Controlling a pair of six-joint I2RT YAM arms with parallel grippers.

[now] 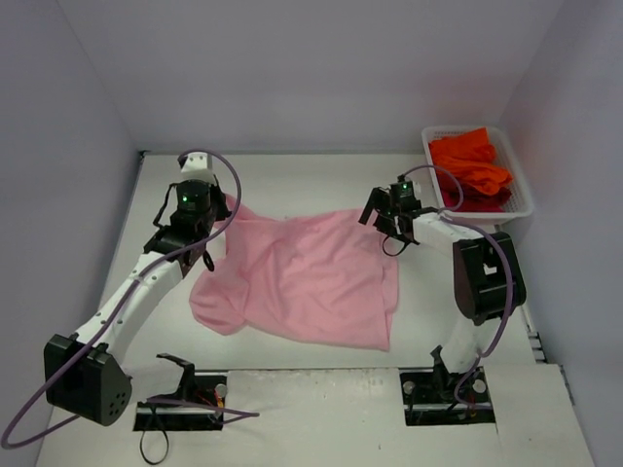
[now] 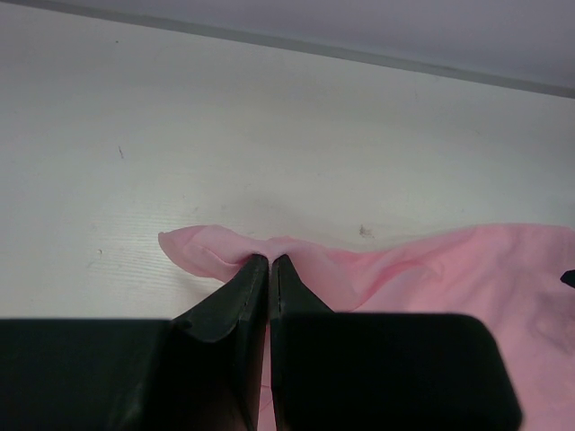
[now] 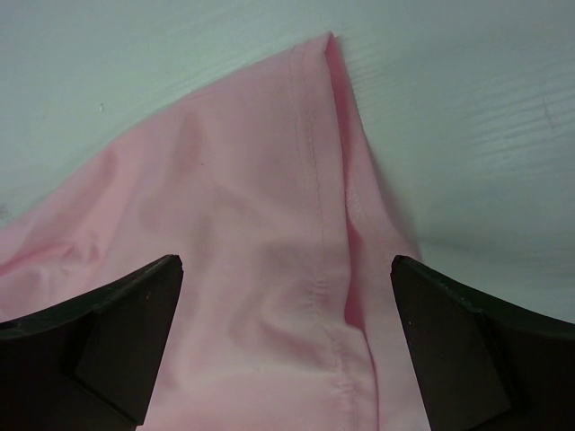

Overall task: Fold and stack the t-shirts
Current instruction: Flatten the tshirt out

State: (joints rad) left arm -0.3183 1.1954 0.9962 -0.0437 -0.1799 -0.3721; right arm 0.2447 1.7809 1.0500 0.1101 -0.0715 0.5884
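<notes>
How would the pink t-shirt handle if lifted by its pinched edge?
Probably floppy: the pink t-shirt bunches where the left gripper pinches it. Likely light: the cloth looks thin. It would probably drape and drag on the table, not rise flat.

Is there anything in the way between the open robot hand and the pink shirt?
No, nothing visible is in the way. The right hand is open right over a hemmed corner of the pink t-shirt, with only bare cloth showing under it. The left hand is shut on another edge of the same shirt.
</notes>
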